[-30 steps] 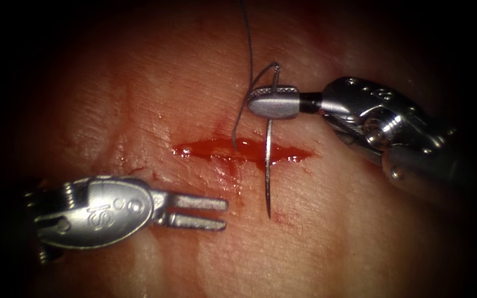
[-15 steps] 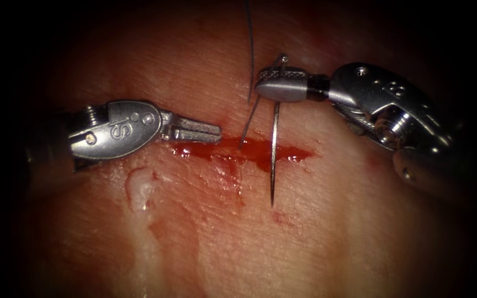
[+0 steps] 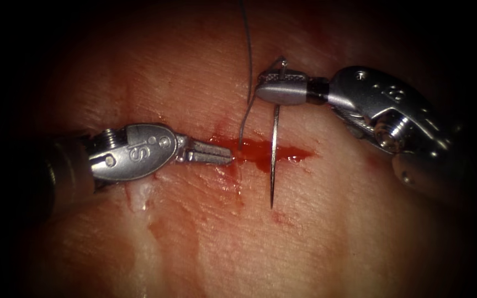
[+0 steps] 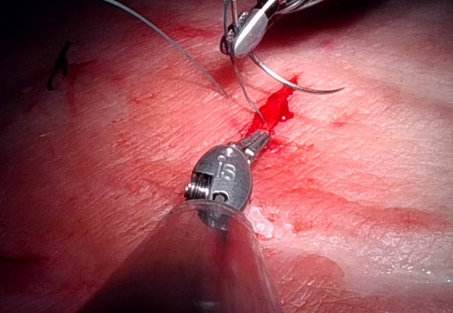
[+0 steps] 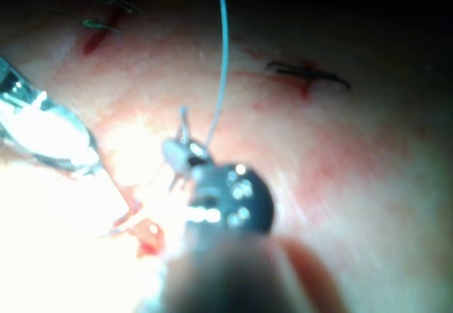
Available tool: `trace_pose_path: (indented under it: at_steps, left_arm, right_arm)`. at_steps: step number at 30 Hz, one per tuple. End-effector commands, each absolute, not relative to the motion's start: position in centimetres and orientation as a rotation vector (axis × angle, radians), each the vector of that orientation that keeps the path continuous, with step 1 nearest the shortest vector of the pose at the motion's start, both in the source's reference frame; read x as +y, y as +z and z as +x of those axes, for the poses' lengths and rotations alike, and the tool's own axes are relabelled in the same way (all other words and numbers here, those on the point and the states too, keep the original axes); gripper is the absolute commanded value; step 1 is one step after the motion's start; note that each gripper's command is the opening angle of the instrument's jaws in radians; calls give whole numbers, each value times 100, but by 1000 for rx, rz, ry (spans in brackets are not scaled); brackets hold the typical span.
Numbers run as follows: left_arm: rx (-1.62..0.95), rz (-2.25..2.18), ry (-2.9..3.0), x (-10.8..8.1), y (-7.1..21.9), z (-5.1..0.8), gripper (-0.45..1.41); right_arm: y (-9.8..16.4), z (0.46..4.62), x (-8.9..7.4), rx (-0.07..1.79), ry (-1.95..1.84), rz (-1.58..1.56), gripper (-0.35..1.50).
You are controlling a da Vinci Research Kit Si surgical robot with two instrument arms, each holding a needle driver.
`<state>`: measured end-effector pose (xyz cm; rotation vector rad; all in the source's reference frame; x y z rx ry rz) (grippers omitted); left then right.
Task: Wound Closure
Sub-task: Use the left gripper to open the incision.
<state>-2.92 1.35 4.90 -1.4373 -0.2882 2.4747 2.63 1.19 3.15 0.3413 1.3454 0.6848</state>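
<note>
Right silver needle driver (image 3: 274,87) pinches curved steel needle (image 3: 273,160) near its thread end; needle free above pink pork tissue (image 3: 327,232), point beyond red open cut (image 3: 260,152). Thin grey thread (image 3: 248,49) trails upward. Left silver driver (image 3: 216,154) pressed together, empty, at cut's left end. No stitch across this cut yet; thread through its upper edge only.

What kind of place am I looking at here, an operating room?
More likely a surgical practice bench. Two robot tools work over tissue with a red cut. The right tool holds a curved needle near its thread end, free of the tissue, thread trailing. The left tool, holding nothing, sits at the cut's left end.
</note>
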Motion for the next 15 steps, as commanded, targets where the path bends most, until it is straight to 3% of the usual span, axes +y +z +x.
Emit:
trace_pose_path:
  at_steps: [1, 15]
  left_arm:
    - [-289, -1438, 2465, 142, 502, -296, -45]
    - [-380, -1342, 2490, 148, 558, -293, -45]
  right_arm:
    - [317, 270, 127, 1351, 673, 328, -35]
    - [317, 270, 125, 1352, 624, 285, -35]
